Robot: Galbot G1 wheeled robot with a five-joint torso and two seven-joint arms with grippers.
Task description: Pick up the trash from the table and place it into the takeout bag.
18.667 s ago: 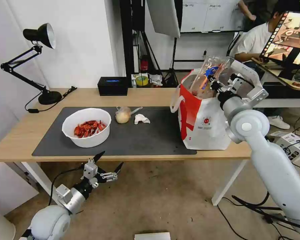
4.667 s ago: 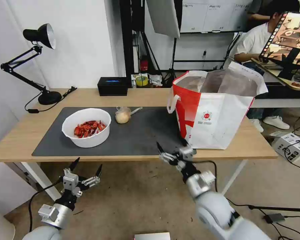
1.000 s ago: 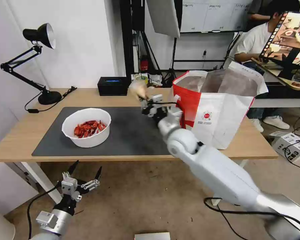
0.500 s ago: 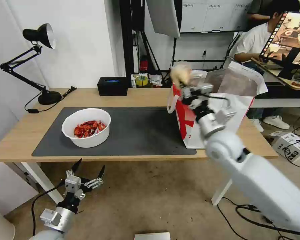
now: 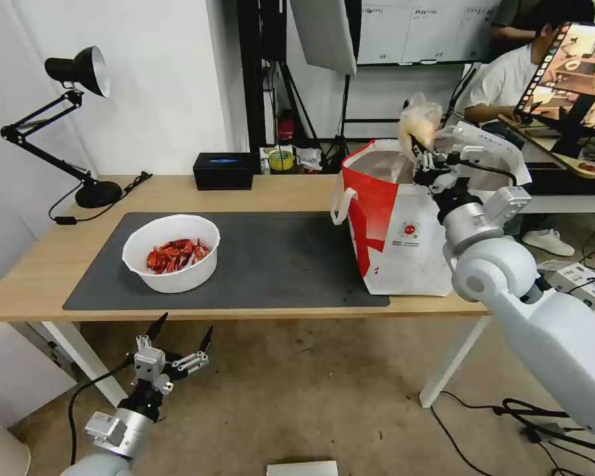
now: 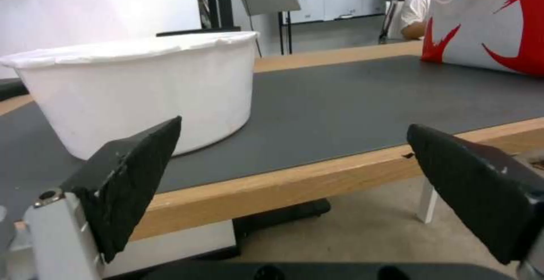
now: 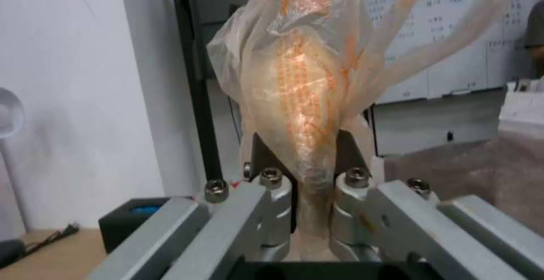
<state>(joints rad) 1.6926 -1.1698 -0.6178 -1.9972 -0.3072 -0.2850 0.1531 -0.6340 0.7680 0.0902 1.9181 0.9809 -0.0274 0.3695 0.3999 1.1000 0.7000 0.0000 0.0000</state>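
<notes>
Floor: left gripper [image 5: 176, 345] hangs below the table [image 5: 39, 277] front edge, fingers spread, holding nothing.
Mat: white bowl of red crayfish shells [image 5: 172, 253] stands left; bare mat to its right.
Takeout bag [image 5: 403, 231]: upright, mouth open, right of mat.
Right gripper [image 5: 419, 151]: above the bag's mouth, pinching small clear bag with yellowish lump [image 7: 306, 89], crinkled.
Far edge: black box [image 5: 223, 170], black desk lamp [image 5: 73, 119].

The small clear bag [image 7: 306, 80] is thin, crinkled, glossy plastic film. The takeout bag [image 5: 403, 231] looks like smooth coated fabric, with a seemingly foil lining. The white bowl [image 6: 142, 89] is matt. The mat [image 5: 277, 264] is matt dark grey, on a smooth light-wood surface [image 5: 178, 188].
</notes>
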